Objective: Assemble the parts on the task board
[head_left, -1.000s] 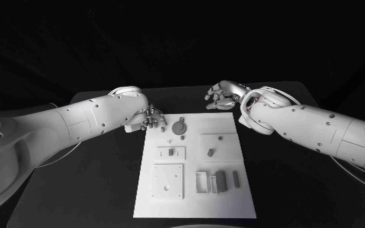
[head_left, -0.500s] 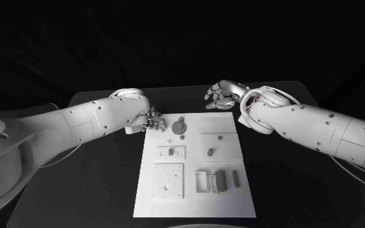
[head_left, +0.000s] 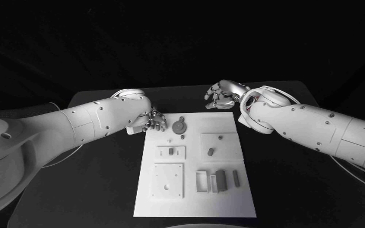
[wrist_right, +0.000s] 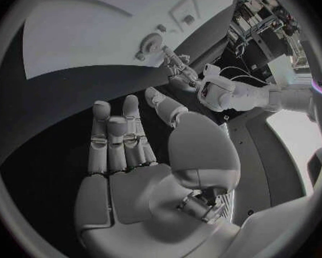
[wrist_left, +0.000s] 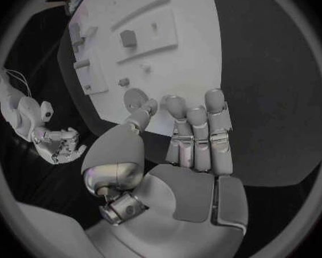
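The white task board [head_left: 194,207] lies lengthwise in the middle of the black table. Near its far end are a round grey disc part [head_left: 178,127] and a small peg [head_left: 182,119]. Mid-board, two square plates carry a small block [head_left: 172,151] and a short part [head_left: 211,152]. Toward the near end stand an upright bar [head_left: 220,180] and a thin bar [head_left: 237,179]. My left hand [head_left: 155,120] hovers at the board's far left corner, fingers curled, holding nothing. My right hand [head_left: 223,95] hangs beyond the far right corner, also holding nothing. The left wrist view shows the left hand [wrist_left: 193,149] by the disc [wrist_left: 136,98].
A large square plate [head_left: 167,181] with small holes and a rectangular frame [head_left: 202,181] sit at the board's near end. Black table surface runs along both sides of the board. In the right wrist view the right hand [wrist_right: 129,149] faces the board [wrist_right: 75,40] and the left hand [wrist_right: 177,69].
My left hand has barely moved at the board's left edge. The right hand and the parts have stayed put.
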Controlling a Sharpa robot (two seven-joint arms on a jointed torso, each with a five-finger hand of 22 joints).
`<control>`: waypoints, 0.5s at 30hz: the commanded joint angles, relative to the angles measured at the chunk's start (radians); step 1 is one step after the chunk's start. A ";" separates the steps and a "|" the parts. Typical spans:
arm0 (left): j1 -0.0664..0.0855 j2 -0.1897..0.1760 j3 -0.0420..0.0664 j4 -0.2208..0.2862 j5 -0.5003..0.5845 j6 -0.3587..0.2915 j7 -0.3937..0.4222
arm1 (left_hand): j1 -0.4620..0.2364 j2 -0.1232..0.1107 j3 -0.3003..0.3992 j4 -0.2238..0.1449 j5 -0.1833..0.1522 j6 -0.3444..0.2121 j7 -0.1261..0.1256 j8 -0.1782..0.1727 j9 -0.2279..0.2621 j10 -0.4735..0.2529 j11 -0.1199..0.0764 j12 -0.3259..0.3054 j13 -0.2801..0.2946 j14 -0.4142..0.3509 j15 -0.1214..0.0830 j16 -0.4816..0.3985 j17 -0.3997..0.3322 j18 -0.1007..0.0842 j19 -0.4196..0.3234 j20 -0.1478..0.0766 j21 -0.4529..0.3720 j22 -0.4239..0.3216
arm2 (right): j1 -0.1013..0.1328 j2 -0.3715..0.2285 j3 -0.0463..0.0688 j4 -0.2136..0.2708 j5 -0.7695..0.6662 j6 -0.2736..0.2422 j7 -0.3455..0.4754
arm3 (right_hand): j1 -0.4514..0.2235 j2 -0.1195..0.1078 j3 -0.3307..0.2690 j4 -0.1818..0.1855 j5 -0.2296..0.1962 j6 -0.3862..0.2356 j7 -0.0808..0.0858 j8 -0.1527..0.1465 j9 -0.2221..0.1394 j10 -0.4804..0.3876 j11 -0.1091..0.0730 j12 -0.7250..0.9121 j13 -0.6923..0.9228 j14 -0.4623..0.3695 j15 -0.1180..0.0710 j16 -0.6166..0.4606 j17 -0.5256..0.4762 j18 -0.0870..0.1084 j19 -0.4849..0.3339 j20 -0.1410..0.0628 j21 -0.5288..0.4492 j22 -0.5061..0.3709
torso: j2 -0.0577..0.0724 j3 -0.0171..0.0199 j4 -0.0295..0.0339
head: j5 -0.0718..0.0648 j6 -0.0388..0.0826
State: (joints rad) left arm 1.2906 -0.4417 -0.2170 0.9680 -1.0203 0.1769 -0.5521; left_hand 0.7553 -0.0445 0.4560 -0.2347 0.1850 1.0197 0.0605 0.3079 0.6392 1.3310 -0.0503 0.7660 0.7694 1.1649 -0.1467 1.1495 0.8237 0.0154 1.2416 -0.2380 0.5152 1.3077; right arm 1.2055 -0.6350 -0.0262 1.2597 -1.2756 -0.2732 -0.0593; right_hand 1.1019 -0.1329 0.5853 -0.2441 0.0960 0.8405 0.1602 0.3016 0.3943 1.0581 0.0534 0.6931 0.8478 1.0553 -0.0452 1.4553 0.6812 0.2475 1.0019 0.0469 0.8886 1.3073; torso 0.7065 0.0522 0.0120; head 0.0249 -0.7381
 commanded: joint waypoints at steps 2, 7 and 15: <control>-0.001 0.005 0.000 -0.002 0.004 -0.003 0.016 | 0.000 0.010 0.004 -0.005 0.005 0.007 0.002 0.002 0.001 -0.008 -0.001 0.005 -0.002 -0.002 -0.005 0.007 -0.003 0.015 -0.004 -0.005 0.005 0.026 | 0.000 0.003 0.000 0.000 0.002 0.014 0.006 | 0.000 0.010 -0.002 0.000 0.003 -0.003 0.007 -0.002 -0.001 -0.006 0.002 -0.003 -0.002 0.002 -0.007 -0.005 0.001 0.014 -0.006 -0.001 -0.005 0.014 | 0.001 -0.0002 0.0003 | -0.001 -0.001; -0.003 0.009 0.000 -0.005 0.007 -0.015 0.020 | 0.000 0.015 0.006 -0.006 0.006 0.007 0.002 0.002 0.002 -0.009 -0.001 0.008 -0.003 -0.003 -0.005 0.010 -0.007 0.014 -0.006 -0.006 0.009 0.026 | -0.001 0.004 0.000 -0.001 0.002 0.015 0.005 | -0.001 0.010 -0.002 0.000 0.003 -0.003 0.007 -0.002 -0.001 -0.006 0.002 -0.003 -0.002 0.002 -0.007 -0.005 0.001 0.014 -0.006 -0.001 -0.005 0.014 | 0.001 -0.0001 0.0004 | -0.001 -0.001; -0.005 0.013 0.001 -0.009 0.015 -0.020 0.024 | 0.007 0.027 0.013 -0.014 0.006 0.008 0.002 0.002 0.003 -0.011 -0.001 0.015 -0.006 -0.005 -0.005 0.017 -0.016 0.014 -0.009 -0.007 0.017 0.025 | -0.001 0.005 0.000 -0.001 0.002 0.018 0.004 | -0.001 0.010 -0.002 0.000 0.003 -0.003 0.007 -0.002 -0.002 -0.006 0.002 -0.003 -0.002 0.002 -0.007 -0.005 0.001 0.014 -0.006 -0.001 -0.005 0.014 | 0.000 -0.0001 -0.0001 | 0.000 -0.002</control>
State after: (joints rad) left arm 1.2861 -0.4311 -0.2167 0.9584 -1.0163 0.1670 -0.5421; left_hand 0.7619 -0.0295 0.4660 -0.2446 0.1850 1.0218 0.0626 0.3079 0.6412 1.3276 -0.0537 0.7763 0.7637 1.1647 -0.1465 1.1650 0.8080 0.0150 1.2379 -0.2413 0.5268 1.3075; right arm 1.2051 -0.6313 -0.0262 1.2584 -1.2756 -0.2695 -0.0598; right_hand 1.1019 -0.1329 0.5853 -0.2442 0.0960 0.8362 0.1608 0.3016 0.3940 1.0581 0.0534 0.6931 0.8476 1.0589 -0.0458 1.4553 0.6812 0.2467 1.0019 0.0469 0.8886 1.3073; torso 0.7070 0.0520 0.0123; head 0.0241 -0.7397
